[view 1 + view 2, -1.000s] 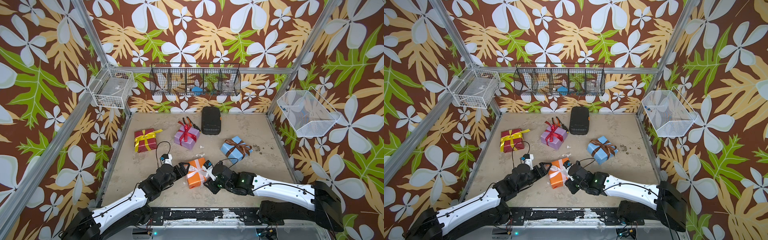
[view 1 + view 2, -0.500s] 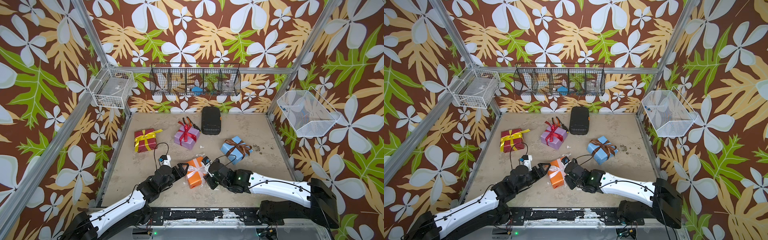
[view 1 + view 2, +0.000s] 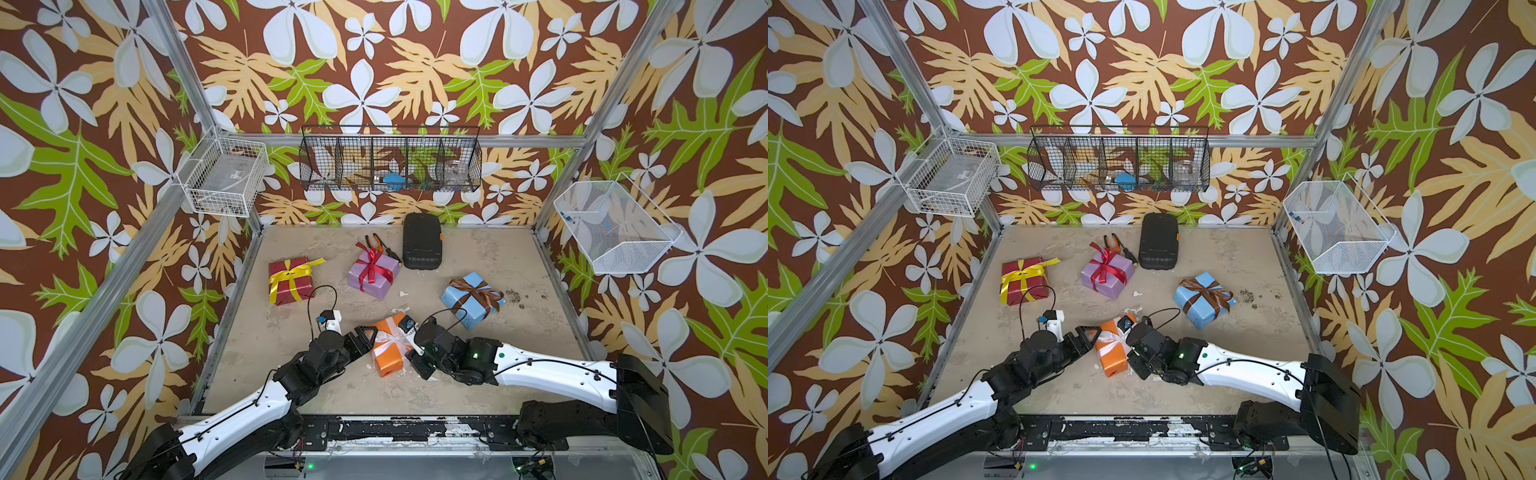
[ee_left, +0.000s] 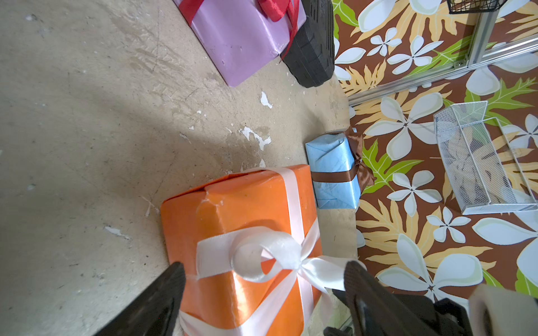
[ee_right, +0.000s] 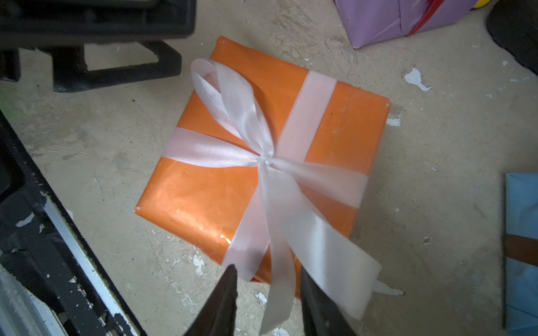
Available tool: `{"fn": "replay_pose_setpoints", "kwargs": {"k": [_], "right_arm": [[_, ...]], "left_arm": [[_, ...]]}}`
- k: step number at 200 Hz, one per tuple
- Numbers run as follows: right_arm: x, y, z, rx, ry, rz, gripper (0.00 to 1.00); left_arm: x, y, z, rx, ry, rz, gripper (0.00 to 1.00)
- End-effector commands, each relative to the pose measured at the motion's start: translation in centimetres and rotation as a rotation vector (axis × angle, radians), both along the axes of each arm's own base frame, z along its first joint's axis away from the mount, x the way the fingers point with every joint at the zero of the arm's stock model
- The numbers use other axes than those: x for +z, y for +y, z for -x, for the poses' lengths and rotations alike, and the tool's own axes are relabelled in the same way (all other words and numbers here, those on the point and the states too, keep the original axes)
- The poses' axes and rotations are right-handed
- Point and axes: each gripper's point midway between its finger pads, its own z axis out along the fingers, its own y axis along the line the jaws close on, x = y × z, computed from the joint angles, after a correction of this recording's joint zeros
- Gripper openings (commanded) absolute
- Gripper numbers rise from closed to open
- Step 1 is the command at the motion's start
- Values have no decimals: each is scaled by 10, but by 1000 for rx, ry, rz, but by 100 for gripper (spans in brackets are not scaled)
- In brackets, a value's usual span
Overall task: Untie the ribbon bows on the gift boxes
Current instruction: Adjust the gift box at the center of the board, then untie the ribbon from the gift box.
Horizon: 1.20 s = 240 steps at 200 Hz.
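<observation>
Item: 1 orange gift box, glossy paper, white ribbon bow knotted. Location: counter, near front. Left claw wide apart, straddling box. Right claw partly apart, bow tail between tips, unclamped.

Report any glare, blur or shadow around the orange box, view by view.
Right wrist view: the white ribbon tail nearest the lens is blurred, and the orange box shows sheen. Left wrist view: a soft shadow crosses the table beside the box. Both top views: even light, sharp.
</observation>
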Motion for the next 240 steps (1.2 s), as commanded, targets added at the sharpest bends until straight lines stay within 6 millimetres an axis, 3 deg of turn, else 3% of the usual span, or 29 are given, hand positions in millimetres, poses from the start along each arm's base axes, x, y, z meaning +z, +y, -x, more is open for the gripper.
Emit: {"fn": "replay_pose_setpoints", "kwargs": {"k": [1, 47, 99, 155, 178, 221, 240], "right_arm": [[-4, -2, -6, -9, -26, 24, 39], [-15, -1, -10, -17, -15, 41, 30], [-11, -9, -17, -46, 24, -16, 1], [-2, -4, -18, -10, 35, -57, 0], [-7, -5, -17, -10, 40, -46, 0], [-4, -4, -18, -17, 38, -62, 0], [-3, -2, -19, -16, 34, -68, 0]], "left_arm": [[0, 1, -1, 9, -4, 0, 88], [4, -1, -2, 4, -12, 1, 88], [7, 3, -5, 13, -31, -29, 88], [21, 27, -17, 148, -102, -75, 88], [20, 35, -22, 201, -106, -75, 78], [4, 21, -21, 152, -49, -46, 49], [-2, 17, -21, 133, -37, -42, 42]]}}
